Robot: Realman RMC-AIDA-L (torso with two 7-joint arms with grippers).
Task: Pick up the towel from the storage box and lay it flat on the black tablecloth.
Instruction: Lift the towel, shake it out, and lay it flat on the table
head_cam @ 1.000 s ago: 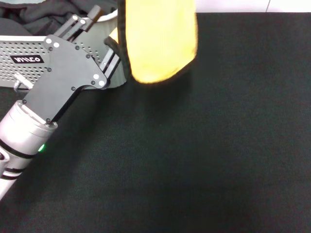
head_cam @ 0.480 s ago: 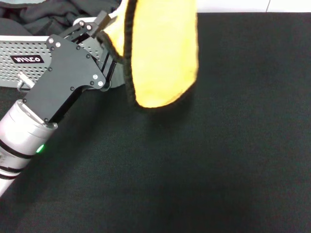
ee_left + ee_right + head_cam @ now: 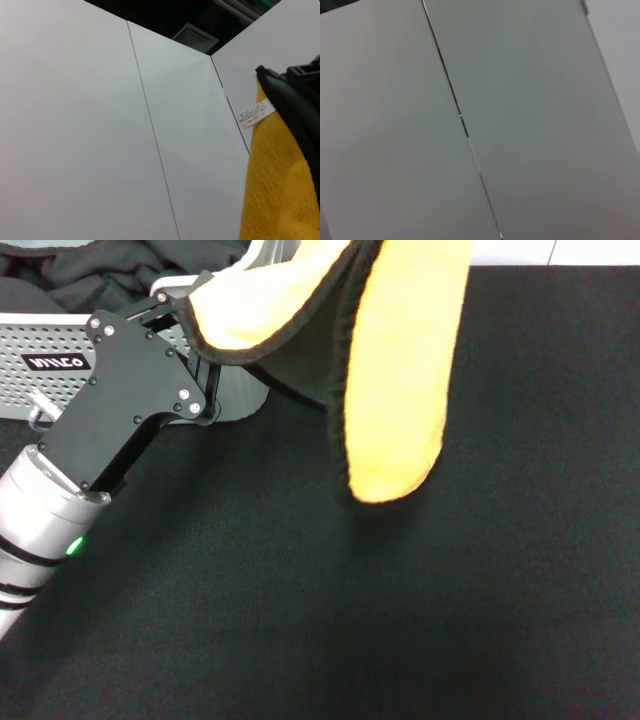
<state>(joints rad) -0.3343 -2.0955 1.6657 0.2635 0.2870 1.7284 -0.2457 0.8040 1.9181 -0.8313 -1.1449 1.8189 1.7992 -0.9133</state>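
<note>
item, for your record: fleecy yellow-orange towel with black stitched edging (image 3: 400, 390), hanging in the air above the large flat black tablecloth (image 3: 450, 590), its lower end near the cloth; contact, you cannot tell. one edge is pinched in the left gripper (image 3: 200, 295), just beside the light grey perforated plastic storage box (image 3: 60, 370). a small white tag (image 3: 256, 114) shows on the towel in your left wrist view. dark bunched garment (image 3: 100, 265) inside the box. right gripper: out of view.

white "miico"-like lettering on storage box (image 3: 120, 360) label
</note>
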